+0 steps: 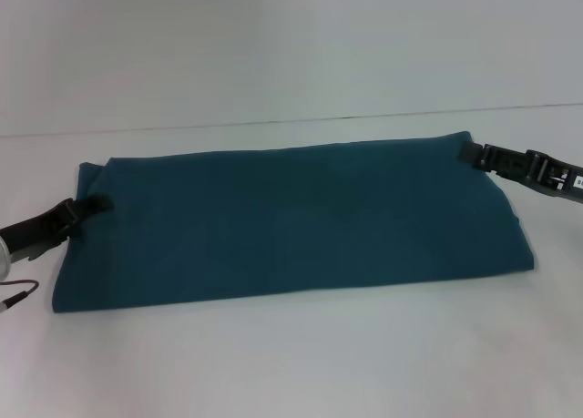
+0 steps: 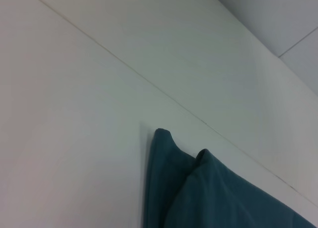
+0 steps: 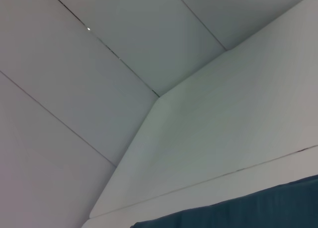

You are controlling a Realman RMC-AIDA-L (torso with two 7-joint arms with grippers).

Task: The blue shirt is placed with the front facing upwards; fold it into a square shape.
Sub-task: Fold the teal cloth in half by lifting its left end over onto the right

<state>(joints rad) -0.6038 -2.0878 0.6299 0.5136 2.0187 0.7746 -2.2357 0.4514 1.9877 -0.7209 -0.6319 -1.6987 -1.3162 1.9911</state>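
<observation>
The shirt (image 1: 291, 222) lay folded into a long band; the crosswise fold remained. Left gripper (image 1: 91, 205) touched one end and right gripper (image 1: 466, 151) hovered above the other; whether the left jaws gripped, I couldn't tell.

white table (image 1: 291, 354), folded blue shirt (image 1: 291, 222) flat on it, mid-table

Both arms end in black, blocky hardware. The left gripper (image 1: 91, 204) is a slim black finger piece, with a thin dark cable (image 1: 18, 295) trailing beneath it. The right gripper (image 1: 469, 152) carries small white markings on its black housing.
</observation>
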